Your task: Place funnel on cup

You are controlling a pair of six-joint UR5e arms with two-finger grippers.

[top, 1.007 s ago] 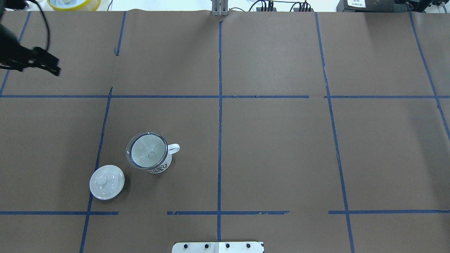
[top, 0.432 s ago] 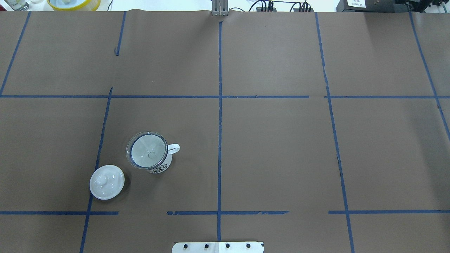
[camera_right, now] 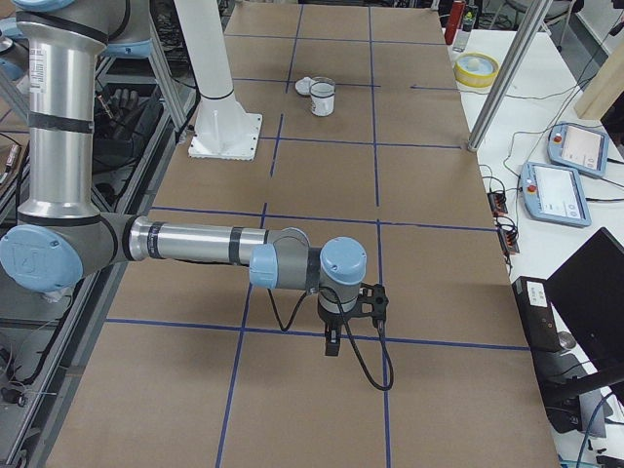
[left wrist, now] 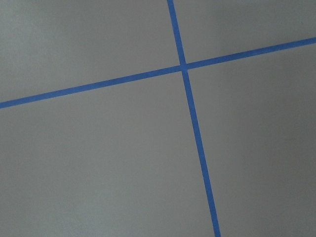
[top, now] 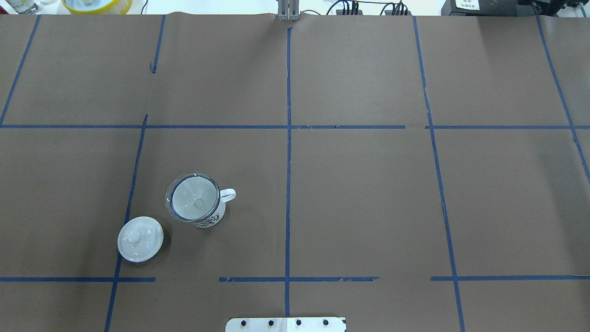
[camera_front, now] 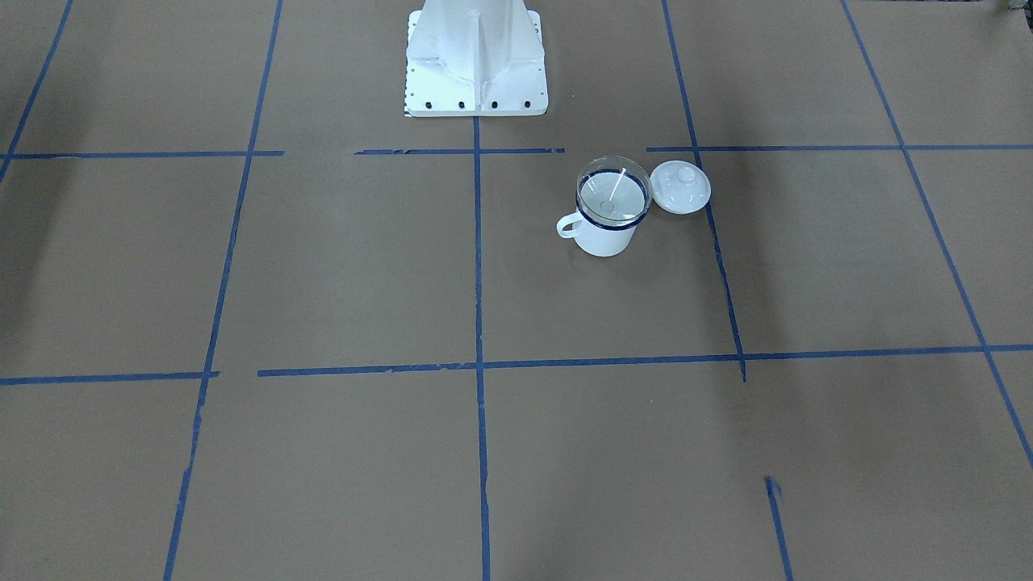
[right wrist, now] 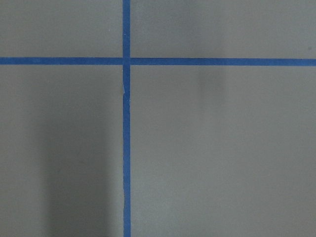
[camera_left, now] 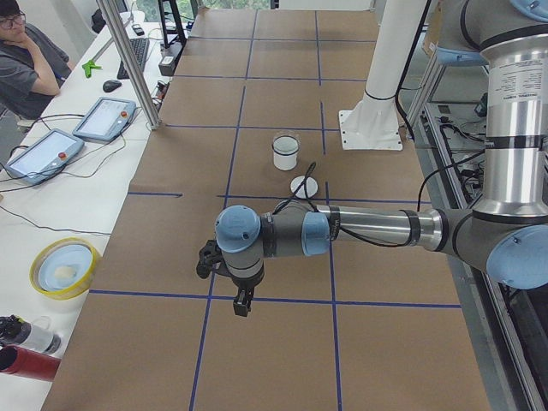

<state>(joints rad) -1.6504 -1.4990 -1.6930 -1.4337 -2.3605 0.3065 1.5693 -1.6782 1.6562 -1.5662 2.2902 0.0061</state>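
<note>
The clear funnel (top: 192, 197) sits in the mouth of the white mug with the dark blue rim (top: 211, 218), its spout down inside. Both also show in the front view, the funnel (camera_front: 613, 190) on the cup (camera_front: 604, 239). The cup's handle (top: 227, 195) points toward the table's middle. My left gripper (camera_left: 242, 304) shows only in the left side view, far from the cup, pointing down over the table's end; I cannot tell its state. My right gripper (camera_right: 331, 346) shows only in the right side view, far from the cup; I cannot tell its state.
A white domed lid with a knob (top: 139, 239) lies beside the cup, toward the robot's left. The robot's white base (camera_front: 476, 56) stands at the near edge. A yellow bowl (top: 97, 4), tablets (camera_left: 104, 117) and an operator (camera_left: 26, 60) are beyond the far edge.
My left gripper, seen at the overhead view's upper left one second ago, has moved out of that view. The funnel, cup and lid have not moved.
</note>
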